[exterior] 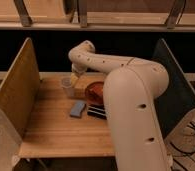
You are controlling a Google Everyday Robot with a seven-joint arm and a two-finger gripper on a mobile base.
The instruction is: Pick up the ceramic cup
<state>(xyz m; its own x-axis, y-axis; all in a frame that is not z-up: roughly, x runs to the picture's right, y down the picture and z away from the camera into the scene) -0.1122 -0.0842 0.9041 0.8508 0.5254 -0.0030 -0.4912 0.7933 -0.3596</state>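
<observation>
The ceramic cup point(67, 86) is a small pale tumbler standing upright on the wooden table point(51, 130), towards its back left. My gripper point(74, 76) is at the end of the white arm, just above and behind the cup's rim, very close to it. I cannot see whether it touches the cup. The flat orange-red dish point(94, 90) lies to the right of the cup, partly hidden by my arm.
A blue-grey sponge-like block point(77, 108) and a flat black object point(96, 112) lie in front of the dish. A wooden side panel point(13, 92) stands on the left and a dark panel point(175, 82) on the right. My bulky arm point(136, 115) covers the table's right half.
</observation>
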